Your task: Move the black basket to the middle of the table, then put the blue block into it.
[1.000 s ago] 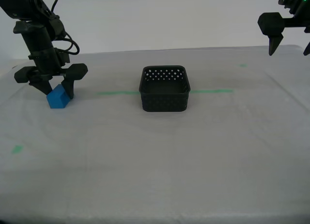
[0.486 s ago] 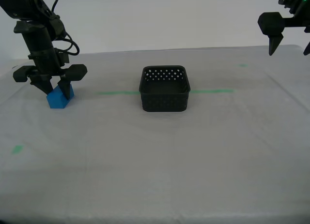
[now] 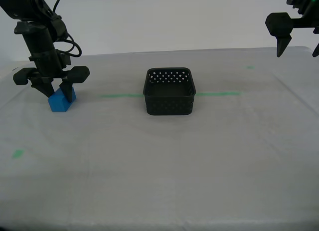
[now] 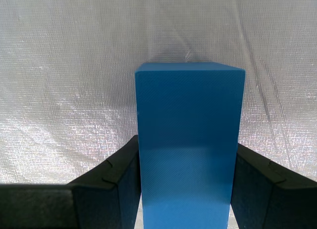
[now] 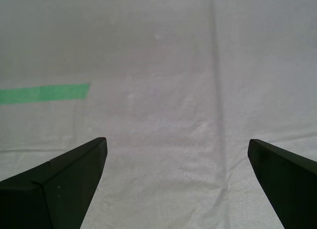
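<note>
The blue block (image 3: pixel 61 102) rests slightly tilted on the table (image 3: pixel 159 166) at the exterior view's left. My second gripper (image 3: pixel 57 94) points down over it and is shut on the blue block, with a black finger (image 4: pixel 114 184) pressed to each side of the block (image 4: pixel 189 130). The black basket (image 3: pixel 169 105) stands upright and empty at the table's middle, on the green tape line (image 3: pixel 119 96). My first gripper (image 3: pixel 297 52) hangs open and high at the exterior view's upper right, with only cloth between its fingertips (image 5: pixel 64 179).
Small green tape bits lie at the exterior view's near left (image 3: pixel 18 153) and far right (image 3: pixel 249 67). The end of a green tape strip (image 5: pixel 44 93) shows under my first gripper. A pale wall runs behind the table's far edge.
My second gripper's fingers have closed in onto the blue block, nudging it slightly. The basket and my first gripper have not moved.
</note>
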Controlling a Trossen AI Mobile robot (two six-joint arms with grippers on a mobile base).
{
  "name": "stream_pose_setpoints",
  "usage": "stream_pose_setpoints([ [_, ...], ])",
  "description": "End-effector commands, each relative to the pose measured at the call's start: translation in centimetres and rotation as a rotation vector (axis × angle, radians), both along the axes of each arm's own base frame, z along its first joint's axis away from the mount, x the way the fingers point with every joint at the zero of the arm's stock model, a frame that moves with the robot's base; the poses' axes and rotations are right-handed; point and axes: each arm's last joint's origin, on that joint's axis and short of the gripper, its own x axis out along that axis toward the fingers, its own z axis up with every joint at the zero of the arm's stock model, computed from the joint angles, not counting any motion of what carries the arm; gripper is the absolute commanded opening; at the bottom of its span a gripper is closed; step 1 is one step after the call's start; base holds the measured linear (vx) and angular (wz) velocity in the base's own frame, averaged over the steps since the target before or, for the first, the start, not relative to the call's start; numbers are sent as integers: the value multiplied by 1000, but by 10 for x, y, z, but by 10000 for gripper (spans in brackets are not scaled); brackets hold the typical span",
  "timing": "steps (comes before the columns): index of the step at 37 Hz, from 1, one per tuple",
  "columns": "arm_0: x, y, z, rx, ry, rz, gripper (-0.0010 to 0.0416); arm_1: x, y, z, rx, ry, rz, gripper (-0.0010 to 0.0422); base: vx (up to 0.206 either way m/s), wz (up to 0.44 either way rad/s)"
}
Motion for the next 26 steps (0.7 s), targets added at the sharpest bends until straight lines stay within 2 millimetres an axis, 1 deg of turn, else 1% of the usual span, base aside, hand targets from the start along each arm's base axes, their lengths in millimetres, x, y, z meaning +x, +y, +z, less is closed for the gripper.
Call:
stream_pose_setpoints([
  [1, 0, 0, 0, -3, -2, -1, 398, 1, 0, 3, 4, 7, 2, -1, 0, 0],
  [5, 0, 0, 0, -4, -2, -1, 398, 3, 0, 10, 3, 3, 1, -1, 0, 0],
  [16, 0, 0, 0, -3, -2, 0, 399, -2, -7, 53, -8, -89, 44, 0, 0, 0],
  [23, 0, 0, 0, -3, -3, -1, 399, -6, -17, 74, -19, -148, 54, -1, 0, 0],
  [26, 0, 0, 0, -3, -3, -1, 398, -6, -25, 79, -27, -166, 57, 0, 0, 0],
])
